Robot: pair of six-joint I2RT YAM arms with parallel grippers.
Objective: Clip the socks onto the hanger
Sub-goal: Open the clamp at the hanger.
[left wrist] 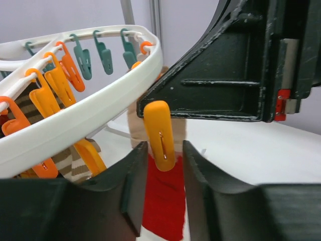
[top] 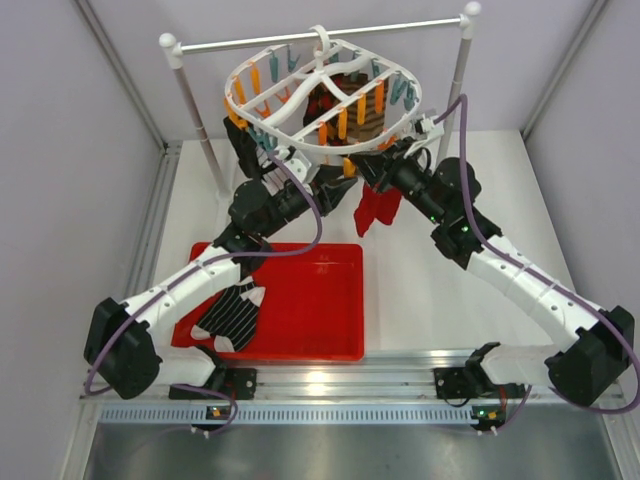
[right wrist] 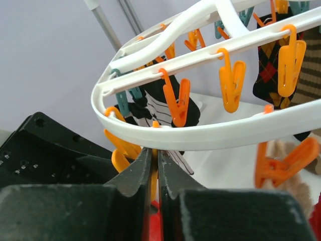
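The hanger (right wrist: 200,138), a smooth white plastic rounded-rectangle frame with curved cross bars, is hanging by its hook from the white rod (top: 300,38), its long axis running left to right across the top view and its orange and teal clips dangling downward. The dark red sock (top: 377,210) is hanging under the frame's near rim, long axis vertical, its free end pointing down toward the table (top: 430,290). The right gripper (right wrist: 153,155) is pinching an orange clip at the rim, its dark padded fingers nearly together, with a strip of orange clip showing just past their tips. The left gripper (left wrist: 160,150) is standing with its jaws apart on either side of a glossy, flat, round-ended orange clip (left wrist: 159,135) hanging from the rim, the sock's soft red knit showing behind it. A black sock with thin white stripes (top: 232,315) is lying flat in the shallow red tray (top: 330,330).
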